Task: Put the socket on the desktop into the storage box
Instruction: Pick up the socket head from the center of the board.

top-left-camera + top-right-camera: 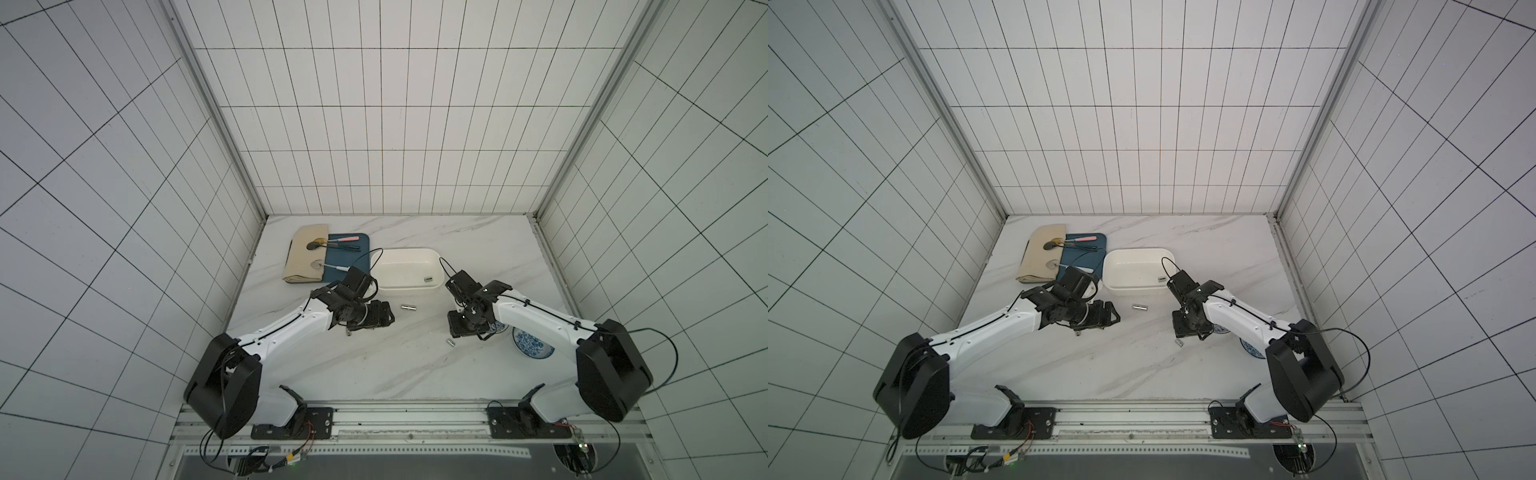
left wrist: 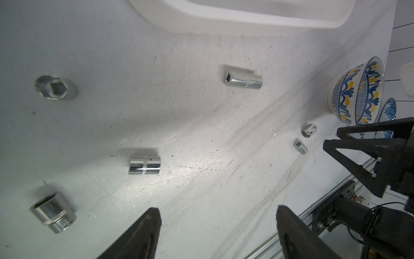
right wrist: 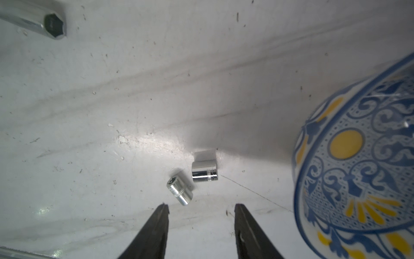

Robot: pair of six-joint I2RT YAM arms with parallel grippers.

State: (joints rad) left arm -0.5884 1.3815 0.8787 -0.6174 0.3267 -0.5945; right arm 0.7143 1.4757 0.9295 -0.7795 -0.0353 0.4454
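**Desktop** point(image 1: 415, 374): a white, grey-veined, scuffed surface in the lower centre of both top views.

**Storage box** point(image 1: 409, 266): stands at centre frame, just behind both arms. One small grey item point(image 1: 428, 279) lies at its right-hand end and is too small to identify.

**Sockets:** six lie loose on the desktop, all outside the box.
- The long socket point(image 1: 409, 308) lies on its side just in front of the box, between the two arms.
- The left wrist view also shows a medium socket point(image 2: 145, 164) on its side, a large socket point(image 2: 53, 213) and a blurred socket point(image 2: 56, 87) seen end-on. All three are well apart.
- The toothed small socket point(image 3: 180, 190) and the plain small socket point(image 3: 205, 171) lie just beside each other, near the patterned bowl point(image 3: 358, 157).

**Left gripper** point(image 2: 216, 222): the fingers are spread wide with nothing between them, and they are clear of every socket.

**Right gripper** point(image 3: 201, 208): the fingers are partly apart and grip nothing. Both small sockets lie just beyond the fingertips, unheld.

**Blue-patterned plate** point(image 1: 533, 343): sits at lower right of the frame, partly covered by the right arm.
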